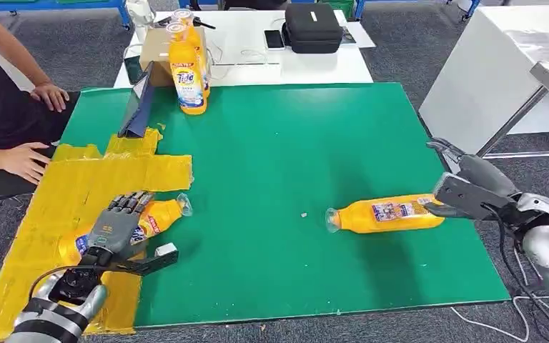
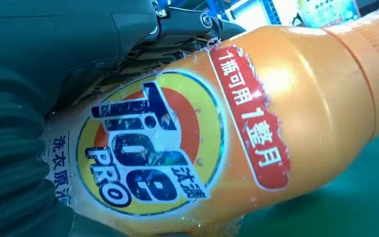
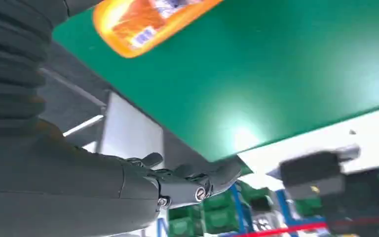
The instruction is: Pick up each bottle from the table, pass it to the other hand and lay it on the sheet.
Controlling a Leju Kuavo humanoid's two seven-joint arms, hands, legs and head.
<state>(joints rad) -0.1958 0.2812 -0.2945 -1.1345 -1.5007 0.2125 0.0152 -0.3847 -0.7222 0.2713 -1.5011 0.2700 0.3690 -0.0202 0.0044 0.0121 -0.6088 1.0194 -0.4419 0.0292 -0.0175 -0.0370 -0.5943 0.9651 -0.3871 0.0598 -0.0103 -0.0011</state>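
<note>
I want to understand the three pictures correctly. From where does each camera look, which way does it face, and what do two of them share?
Head view: high on the body, facing forward and down at the green table mat; both arms show.
Left wrist view: behind the left hand, close on the orange plastic detergent bottle on the yellow sheet; dark fingers show.
Right wrist view: behind the right hand, along the mat; thumb shows.
Head and right wrist views share the second orange bottle lying on the mat.

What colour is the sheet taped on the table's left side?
Yellow sheet on the green table; head view shows it best.
</note>
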